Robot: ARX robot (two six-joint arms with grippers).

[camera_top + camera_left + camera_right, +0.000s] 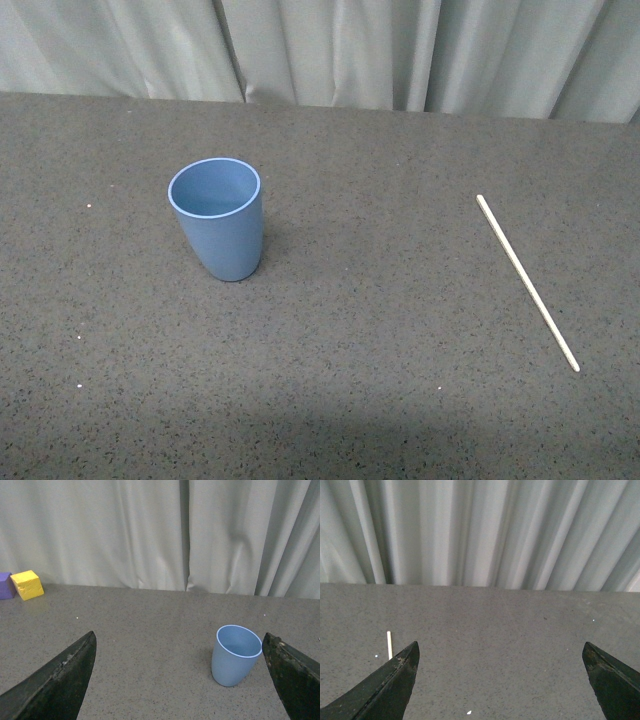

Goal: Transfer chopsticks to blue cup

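Front view first: the blue cup [217, 218] stands upright on the dark speckled bench [380, 340], round rim up, out at about 10 o'clock from the middle of the picture. Over at 3 o'clock lies the chopstick [527, 282], flat on the bench and well apart from the cup. It is one pale, thin stick. Its long axis runs on a diagonal, the far tip pointing to 11 o'clock and the near tip to 5 o'clock. From the cup, the stick sits off toward 4 o'clock. A pale pleated curtain [330, 50] closes off the far edge at 12 o'clock.

Now the left wrist view: the left pincer [178, 635] has its dark fingers [60, 680] spread wide apart, above the bench. The cup [235, 655] stands ahead, close to one finger. Far back by the curtain, a yellow cube [27, 585] sits right beside a purple block [5, 585].

Right wrist view: the right pincer [500, 644] is also spread wide. Just one end of the chopstick [389, 645] peeks past a finger [385, 685]; the rest is hidden behind it.
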